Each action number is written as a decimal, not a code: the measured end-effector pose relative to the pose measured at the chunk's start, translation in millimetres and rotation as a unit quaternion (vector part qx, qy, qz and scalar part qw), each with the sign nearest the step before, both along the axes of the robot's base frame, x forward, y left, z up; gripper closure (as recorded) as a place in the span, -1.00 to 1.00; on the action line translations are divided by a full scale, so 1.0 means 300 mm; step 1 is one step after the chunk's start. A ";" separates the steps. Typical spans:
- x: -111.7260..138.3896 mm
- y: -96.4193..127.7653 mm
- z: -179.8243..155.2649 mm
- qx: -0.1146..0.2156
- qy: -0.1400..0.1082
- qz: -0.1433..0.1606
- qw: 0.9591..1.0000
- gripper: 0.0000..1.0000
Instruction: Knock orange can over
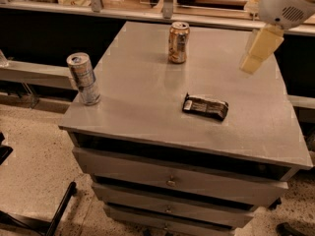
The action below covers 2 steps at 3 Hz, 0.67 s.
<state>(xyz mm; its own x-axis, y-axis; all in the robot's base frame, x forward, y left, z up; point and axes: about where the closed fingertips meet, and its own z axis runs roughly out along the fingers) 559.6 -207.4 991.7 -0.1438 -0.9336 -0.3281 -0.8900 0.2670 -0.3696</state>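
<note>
The orange can [178,42] stands upright near the far middle of the grey cabinet top [142,97]. It has an orange-gold body with pale markings and a silver top. My gripper [253,59] hangs above the right part of the top, its pale fingers pointing down and left. It is to the right of the orange can and apart from it, with a wide gap between them. It holds nothing that I can see.
A taller silver-and-blue can [83,78] stands at the left edge of the top. A flat dark wrapper [205,106] lies right of centre. Drawers [170,181] face me below. A ledge with clutter [123,4] runs behind.
</note>
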 end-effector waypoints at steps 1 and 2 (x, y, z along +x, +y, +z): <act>0.164 0.050 0.020 0.073 -0.034 0.002 0.997 -1.00; 0.302 0.120 0.011 0.142 -0.051 0.006 0.988 -1.00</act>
